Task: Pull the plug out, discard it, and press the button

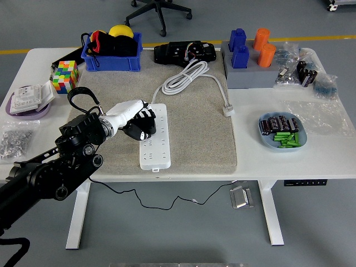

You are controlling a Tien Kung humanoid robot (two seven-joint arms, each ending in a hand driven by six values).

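Head view: plug [142,128] under left hand [133,114]

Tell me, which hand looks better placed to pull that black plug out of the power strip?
The left hand. It is already over the plug on the power strip, fingers curled around it. No right arm shows in the picture, so the left seems the only candidate.

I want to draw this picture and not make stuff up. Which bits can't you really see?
- Black plug, head view: the left hand covers most of it, so whether it still sits in the white power strip is hidden.
- Power strip button: too small to spot.
- Blue bin: its contents are piled and overlapping, hard to name.
- Right arm: outside the picture.
- Black cable under the table: its end is hidden behind the arm.
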